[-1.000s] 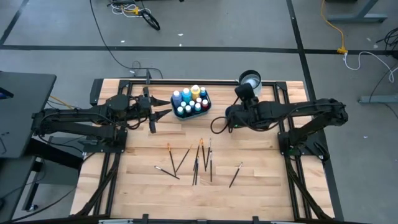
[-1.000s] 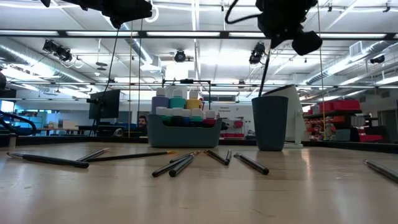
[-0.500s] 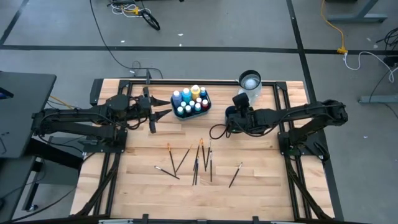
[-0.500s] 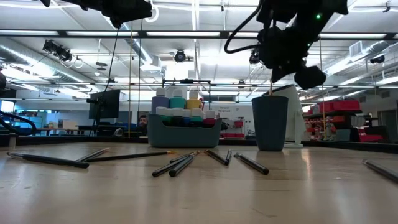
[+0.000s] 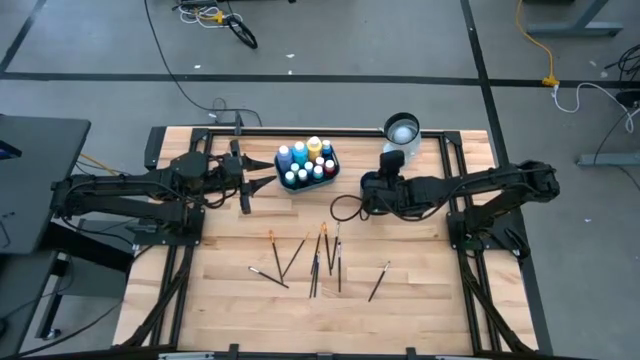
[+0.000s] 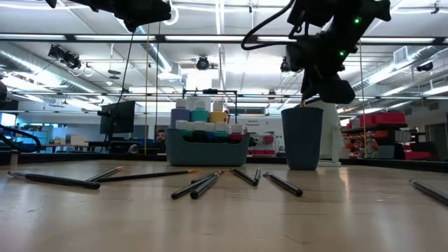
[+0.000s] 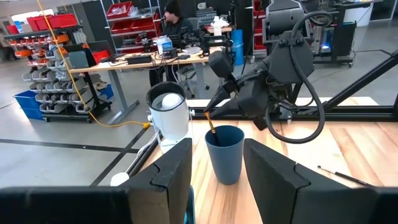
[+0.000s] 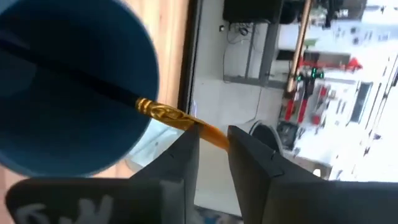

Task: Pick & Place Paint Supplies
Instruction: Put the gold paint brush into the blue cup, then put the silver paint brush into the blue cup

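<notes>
My right gripper (image 5: 378, 185) hangs over the dark blue cup (image 6: 303, 136), opening around a thin brush (image 8: 163, 113) with a gold ferrule. The brush's dark handle slants down inside the cup (image 8: 68, 74), which the gripper mostly hides in the high view. My left gripper (image 5: 245, 195) waits open above the table, left of the teal tray (image 5: 307, 165). The tray holds the paint bottles, standing upright (image 6: 203, 115). Several dark-handled brushes (image 5: 315, 255) lie flat on the wood near the table's middle. My right gripper is opening around the brush's orange end (image 8: 208, 132), just past the gold ferrule. It comes from above, slanting, nearer level than straight down. The brush hangs tilted below the fingers with its handle inside the cup (image 7: 224, 152); its lower end is hidden there.
A white cylinder (image 7: 168, 118) stands beside the cup at the table's far right. One brush (image 5: 378, 282) lies apart toward the near right. Bare wood shows along the near edge. A black cable loop (image 5: 345, 208) hangs from the right arm.
My right gripper has come down toward the cup and shifted a little toward the table's left and near side. The brush has sunk deeper into the cup.
</notes>
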{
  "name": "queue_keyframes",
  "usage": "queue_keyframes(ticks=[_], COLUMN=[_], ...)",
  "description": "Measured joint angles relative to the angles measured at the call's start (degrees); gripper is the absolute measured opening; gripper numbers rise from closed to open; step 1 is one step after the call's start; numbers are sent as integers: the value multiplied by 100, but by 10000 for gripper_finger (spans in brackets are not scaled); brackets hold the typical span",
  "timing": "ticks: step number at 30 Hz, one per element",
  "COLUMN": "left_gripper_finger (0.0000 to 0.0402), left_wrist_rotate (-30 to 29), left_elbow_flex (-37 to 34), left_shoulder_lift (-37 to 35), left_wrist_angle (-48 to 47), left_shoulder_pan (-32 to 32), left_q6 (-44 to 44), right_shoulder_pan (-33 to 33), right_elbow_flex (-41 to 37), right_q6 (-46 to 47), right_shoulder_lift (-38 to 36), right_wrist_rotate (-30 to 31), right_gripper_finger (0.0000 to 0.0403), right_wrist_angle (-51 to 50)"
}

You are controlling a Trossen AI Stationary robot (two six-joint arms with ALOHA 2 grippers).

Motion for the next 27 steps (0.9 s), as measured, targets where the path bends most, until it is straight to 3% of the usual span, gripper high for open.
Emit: queue_keyframes(ticks=[15, 20, 24, 27], left_gripper_finger=[153, 153, 153, 153], left_wrist_rotate=[-2, -20, -20, -20], left_elbow_flex=[2, 2, 2, 6], left_shoulder_lift=[72, 98, 147, 211], left_wrist_angle=[30, 108, 138, 92], left_shoulder_pan=[1, 2, 0, 2], left_q6=[-3, -3, 39, 38], right_shoulder_pan=[365, 363, 389, 492], right_elbow_flex=[296, 535, 534, 532], right_q6=[1101, 2303, 2626, 2806], right_shoulder_lift=[-389, -503, -491, -419], right_wrist_rotate=[-299, -1780, -3348, -4150], right_gripper_finger=[94, 94, 94, 94], right_wrist_angle=[539, 1549, 2069, 2131])
